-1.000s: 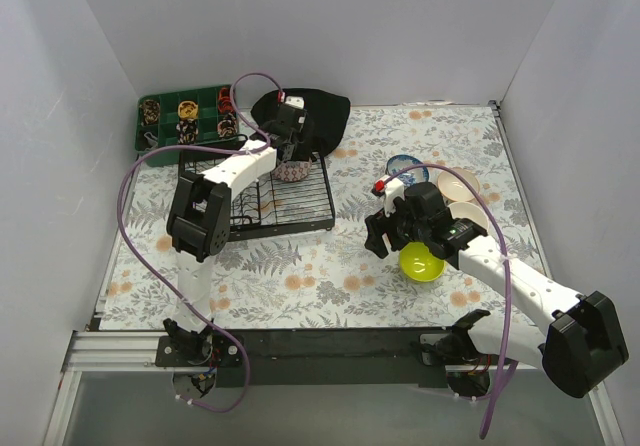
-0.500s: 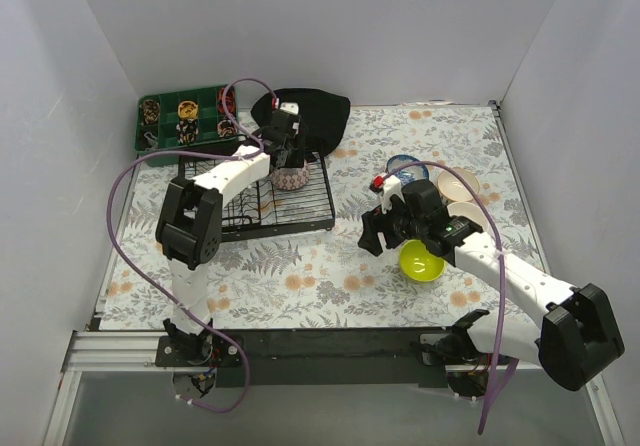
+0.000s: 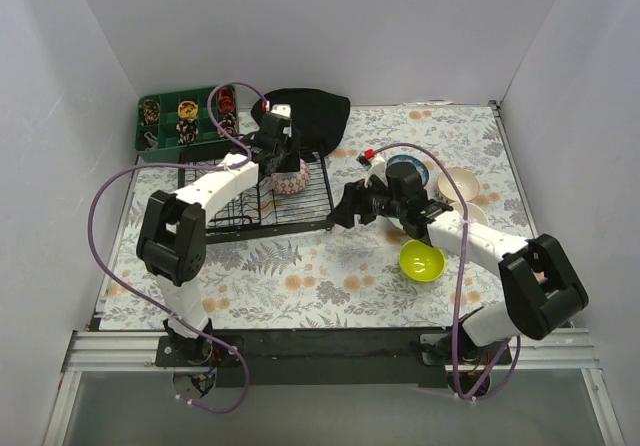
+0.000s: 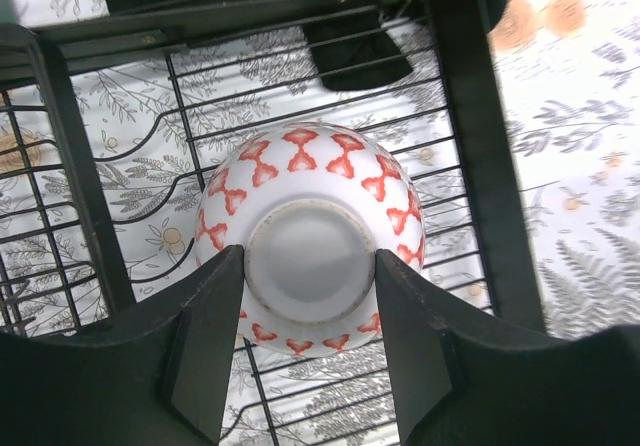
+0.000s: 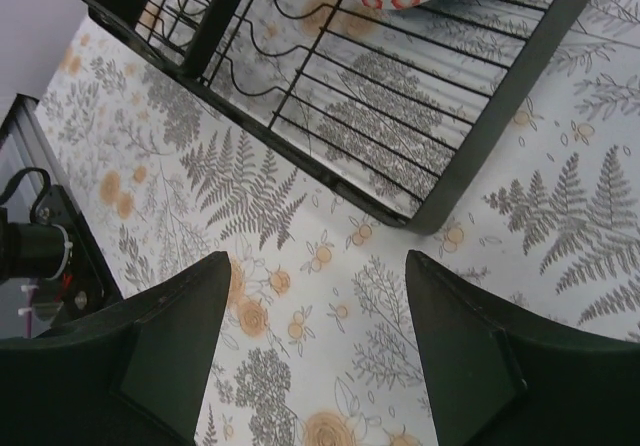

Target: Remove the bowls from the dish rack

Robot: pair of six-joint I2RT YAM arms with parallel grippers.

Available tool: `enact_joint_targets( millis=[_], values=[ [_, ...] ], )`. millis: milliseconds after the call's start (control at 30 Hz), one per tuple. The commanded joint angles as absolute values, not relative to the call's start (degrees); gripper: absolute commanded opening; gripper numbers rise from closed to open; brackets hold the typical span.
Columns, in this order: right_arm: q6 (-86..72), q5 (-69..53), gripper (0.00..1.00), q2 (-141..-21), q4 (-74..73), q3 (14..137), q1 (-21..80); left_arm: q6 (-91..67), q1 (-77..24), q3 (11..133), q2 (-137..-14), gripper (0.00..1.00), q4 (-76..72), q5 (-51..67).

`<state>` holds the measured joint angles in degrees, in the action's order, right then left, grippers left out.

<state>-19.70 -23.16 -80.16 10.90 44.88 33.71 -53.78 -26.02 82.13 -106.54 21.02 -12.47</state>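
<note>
Grip first: my left gripper [image 4: 308, 266] is clenched on the red-print bowl [image 4: 310, 181]. One finger [image 4: 205, 346] presses each side of its upturned base. The bowl sits mouth-down on the rack [image 4: 470, 146], toward its far right part. From above I cannot tell whether it has lifted clear of the wires.

My right gripper [image 5: 318, 266] is spread wide and holds nothing. It hangs over the table [image 3: 300, 276] just off the rack's near right corner.

The main risk, as I judge it, is the hold itself. The fingers pinch only the raised foot ring of the base, so a quick lift or a tilt could squeeze the bowl out. It would then drop onto the wires or roll off the rack.

A second risk is the rim snagging a tine if I pull sideways before rising, which would drag the rack.

The third is my own arms. The right one is moving in toward the rack's right edge, across the way to the lime bowl [image 3: 422, 260] and cream bowl [image 3: 462, 181] on the right. Carrying the bowl that way could knock one arm into the other, or clip a bowl already set down.
</note>
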Motion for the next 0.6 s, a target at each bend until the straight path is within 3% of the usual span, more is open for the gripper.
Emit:
enact_joint_targets(
  millis=[0, 567],
  values=[
    [-28.02, -27.24, 0.79, -84.10, 24.16, 48.86, 33.40, -56.25, -25.66, 81.83, -98.53, 0.00, 16.44, -10.90],
    [-42.62, -30.58, 0.81, -98.43, 56.14, 50.01, 32.52, -67.76, -22.68, 71.20, -87.02, 0.00, 8.97, -4.75]
  ],
)
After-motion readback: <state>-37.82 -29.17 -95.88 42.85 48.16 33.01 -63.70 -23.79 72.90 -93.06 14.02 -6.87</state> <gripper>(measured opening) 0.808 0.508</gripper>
